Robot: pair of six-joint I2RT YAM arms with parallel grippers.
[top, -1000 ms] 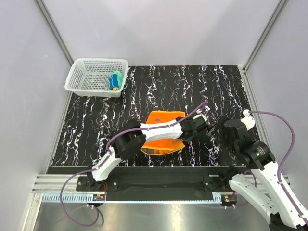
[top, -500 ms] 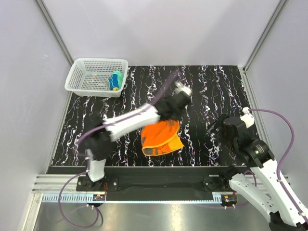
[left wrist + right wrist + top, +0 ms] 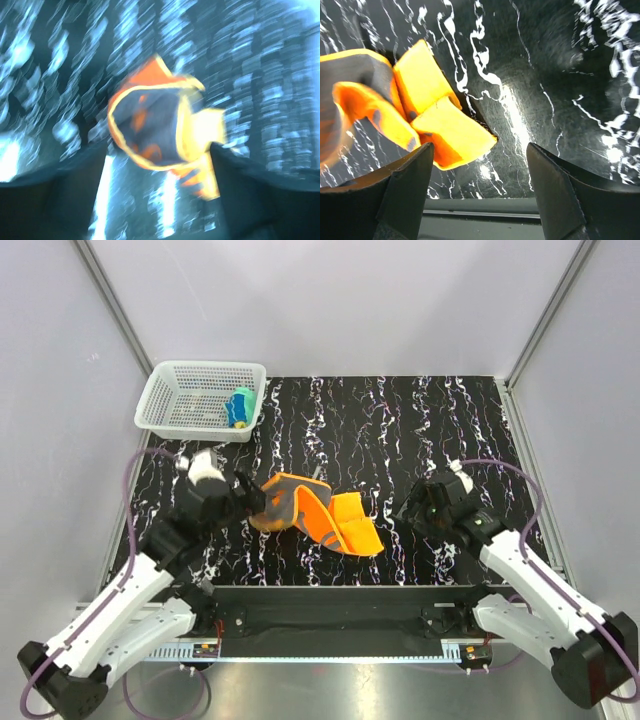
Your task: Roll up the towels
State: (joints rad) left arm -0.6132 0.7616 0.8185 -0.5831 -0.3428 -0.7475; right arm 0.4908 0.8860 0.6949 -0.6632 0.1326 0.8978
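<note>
Top external shows the marbled surface (image 3: 450, 420); the white basket (image 3: 165, 405) sits at its far-left corner; the orange towel (image 3: 320, 515) lies crumpled near centre, not yet rolled; the yellow-teal towel (image 3: 240, 407), seemingly rolled, rests in the basket; left jaws and right jaws gape wide, gripping nothing.

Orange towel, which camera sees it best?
The top camera: it shows the whole orange towel sharply, lying crumpled. The left wrist camera sees it too, but badly blurred. The right wrist camera is sharp but catches only part of it.
</note>
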